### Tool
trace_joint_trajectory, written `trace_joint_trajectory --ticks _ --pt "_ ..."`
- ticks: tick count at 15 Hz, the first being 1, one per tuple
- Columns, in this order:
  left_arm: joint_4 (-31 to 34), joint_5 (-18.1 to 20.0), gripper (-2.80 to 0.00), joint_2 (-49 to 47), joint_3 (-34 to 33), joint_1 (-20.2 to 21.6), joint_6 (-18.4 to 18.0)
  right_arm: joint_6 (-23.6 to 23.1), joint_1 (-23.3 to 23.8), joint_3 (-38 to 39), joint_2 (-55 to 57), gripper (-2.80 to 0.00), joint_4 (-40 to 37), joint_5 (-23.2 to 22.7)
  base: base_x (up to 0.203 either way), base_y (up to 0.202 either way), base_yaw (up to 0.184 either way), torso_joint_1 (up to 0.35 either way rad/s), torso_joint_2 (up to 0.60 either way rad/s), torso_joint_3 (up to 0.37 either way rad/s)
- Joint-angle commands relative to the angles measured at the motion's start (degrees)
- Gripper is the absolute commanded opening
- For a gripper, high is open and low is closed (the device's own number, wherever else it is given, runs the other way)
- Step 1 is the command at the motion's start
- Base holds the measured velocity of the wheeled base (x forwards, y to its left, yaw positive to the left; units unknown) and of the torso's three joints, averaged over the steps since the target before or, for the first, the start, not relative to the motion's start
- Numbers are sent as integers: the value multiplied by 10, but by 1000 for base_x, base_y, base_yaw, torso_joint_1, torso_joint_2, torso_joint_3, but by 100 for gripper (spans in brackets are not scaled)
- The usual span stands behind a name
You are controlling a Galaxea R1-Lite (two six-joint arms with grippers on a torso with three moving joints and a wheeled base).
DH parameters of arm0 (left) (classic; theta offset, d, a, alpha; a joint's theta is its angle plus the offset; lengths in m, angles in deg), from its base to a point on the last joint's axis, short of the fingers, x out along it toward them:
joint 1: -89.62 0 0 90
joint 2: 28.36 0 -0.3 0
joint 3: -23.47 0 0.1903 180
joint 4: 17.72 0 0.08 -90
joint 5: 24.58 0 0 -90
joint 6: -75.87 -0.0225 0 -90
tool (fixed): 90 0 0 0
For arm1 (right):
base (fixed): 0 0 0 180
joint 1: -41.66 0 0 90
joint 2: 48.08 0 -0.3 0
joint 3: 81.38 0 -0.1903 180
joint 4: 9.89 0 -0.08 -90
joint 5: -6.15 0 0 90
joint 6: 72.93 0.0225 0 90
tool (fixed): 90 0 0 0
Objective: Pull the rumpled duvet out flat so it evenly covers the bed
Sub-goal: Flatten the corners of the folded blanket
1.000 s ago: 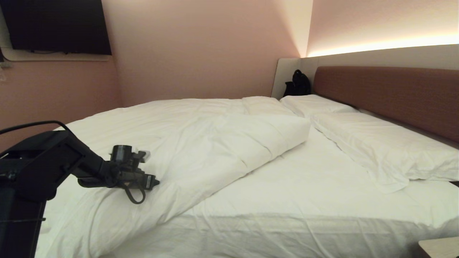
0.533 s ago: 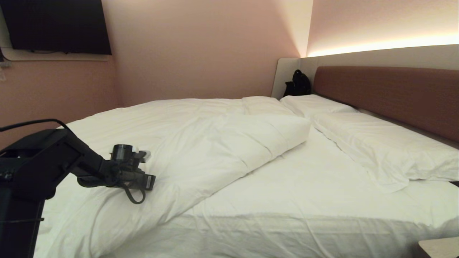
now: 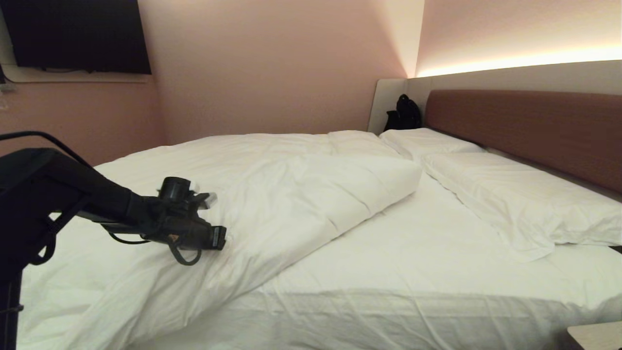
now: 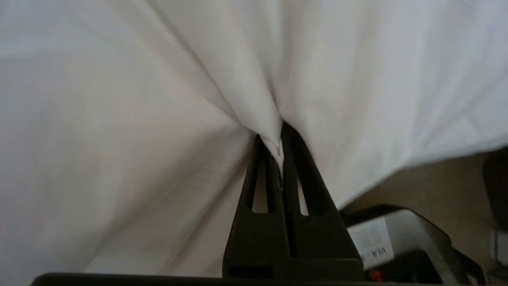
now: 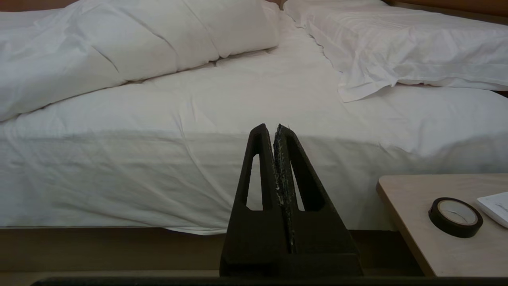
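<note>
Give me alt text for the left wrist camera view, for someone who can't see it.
The left gripper is shut on a pinched fold of the white duvet, whose fabric fans out in creases from the black fingertips. A strip of beige floor shows past the duvet's edge.

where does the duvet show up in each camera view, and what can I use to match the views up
Head view: the duvet lies bunched across the bed's left and far part, the left gripper on its near fold.
Left wrist view: the duvet fills nearly the whole picture, a pleat pinched between the shut fingers.
Right wrist view: the duvet is piled at upper left.
Shared landmark: the duvet's thick folded edge, seen in head and right wrist views.
</note>
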Motion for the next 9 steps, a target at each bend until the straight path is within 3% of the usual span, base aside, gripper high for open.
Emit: trace_joint_trajectory --ticks 1,6,9 --pt "2 1 -280 59 -32 -27 2 0 0 0 1 -280 0 0 0 0 0 0 0 0" --pt "5 2 -280 201 -211 -141 2 0 0 0 1 -280 0 0 0 0 0 0 0 0" --pt "6 3 -280 270 -284 -189 4 0 0 0 1 -280 0 0 0 0 0 0 0 0"
